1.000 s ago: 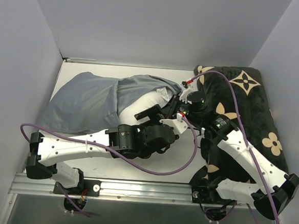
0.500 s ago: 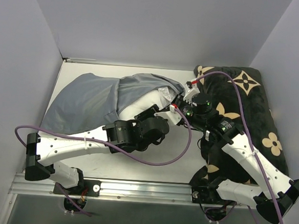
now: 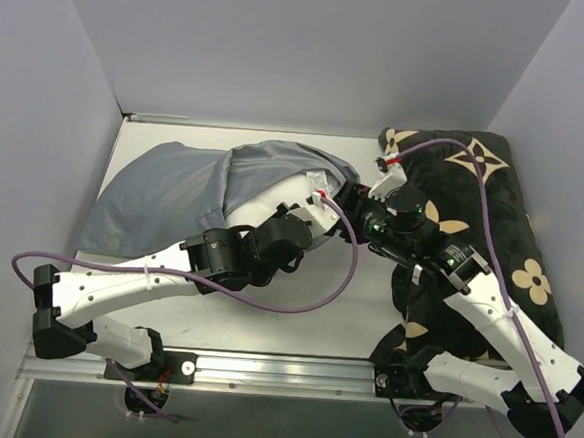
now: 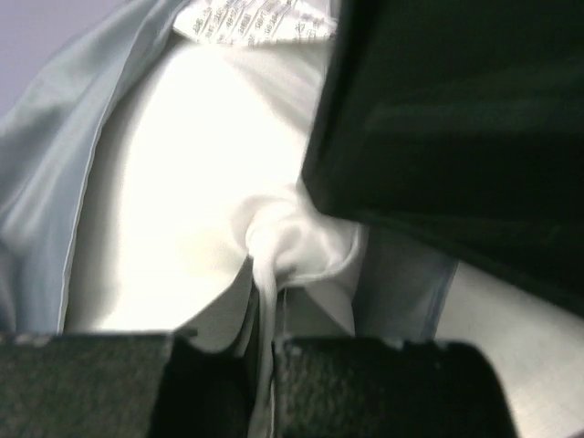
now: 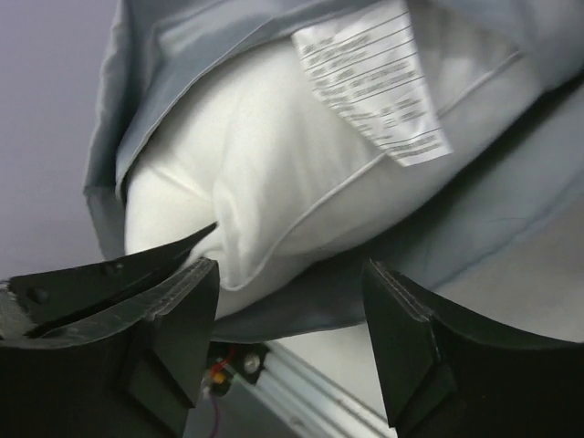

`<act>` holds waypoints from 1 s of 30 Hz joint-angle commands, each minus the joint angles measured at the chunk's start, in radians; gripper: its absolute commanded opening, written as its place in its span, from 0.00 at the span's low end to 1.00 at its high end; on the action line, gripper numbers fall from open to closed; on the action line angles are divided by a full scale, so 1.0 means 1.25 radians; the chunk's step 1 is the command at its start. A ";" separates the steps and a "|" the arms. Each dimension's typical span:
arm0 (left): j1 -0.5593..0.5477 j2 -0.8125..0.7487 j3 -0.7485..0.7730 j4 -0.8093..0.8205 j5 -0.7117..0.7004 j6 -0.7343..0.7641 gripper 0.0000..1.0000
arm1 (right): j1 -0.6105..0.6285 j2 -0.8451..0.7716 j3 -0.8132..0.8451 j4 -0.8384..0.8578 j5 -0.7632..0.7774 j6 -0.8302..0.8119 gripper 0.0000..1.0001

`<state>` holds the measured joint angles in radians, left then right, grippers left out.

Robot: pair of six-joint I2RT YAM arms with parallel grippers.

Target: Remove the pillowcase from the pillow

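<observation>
Most of the pillow (image 4: 182, 182) is hidden from you. The pillowcase (image 3: 163, 195) covers all but the white end nearest the hands, and from above the left arm blocks the spot where its fingers meet the cloth.

The left wrist view settles that: your left hand (image 4: 265, 354) is clenched on a small pinch of the pillow's white cloth, which bunches just ahead of the pads. A dark, blurred shape fills the upper right of that view, too close to make out.

Your right hand (image 5: 292, 319) is released, fingers spread wide. The pillow's bare end sits just ahead of them and the printed label (image 5: 370, 78) farther ahead. You cannot tell whether either finger touches the cloth.

The pillow lies on the surface (image 3: 354, 329) with its long axis running away from both hands. The pillowcase's open mouth faces the hands.

A black flowered cushion (image 3: 493, 213) lies beside the right hand, partly covered by that arm in the overhead view.
</observation>
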<state>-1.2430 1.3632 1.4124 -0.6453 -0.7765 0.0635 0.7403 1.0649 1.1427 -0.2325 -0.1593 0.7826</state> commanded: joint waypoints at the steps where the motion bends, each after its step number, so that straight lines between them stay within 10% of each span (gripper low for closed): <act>1: 0.016 -0.062 0.014 0.028 0.015 -0.020 0.00 | -0.007 -0.066 0.046 -0.025 0.154 -0.123 0.65; 11: 0.023 -0.095 0.032 0.016 0.091 -0.039 0.00 | -0.022 -0.003 0.047 -0.002 0.256 -0.330 0.80; 21: 0.022 -0.110 0.054 -0.015 0.118 -0.043 0.00 | -0.068 0.131 0.093 0.001 0.332 -0.372 0.75; 27: 0.021 -0.135 0.054 -0.036 0.160 -0.047 0.00 | -0.147 0.180 0.133 0.014 0.330 -0.341 0.63; 30: 0.021 -0.157 0.048 -0.040 0.176 -0.047 0.00 | -0.174 0.206 0.146 0.014 0.315 -0.323 0.30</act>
<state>-1.2175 1.2388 1.4109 -0.7490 -0.5938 0.0254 0.5480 1.2987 1.2804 -0.2455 0.2131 0.3580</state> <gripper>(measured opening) 0.067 0.362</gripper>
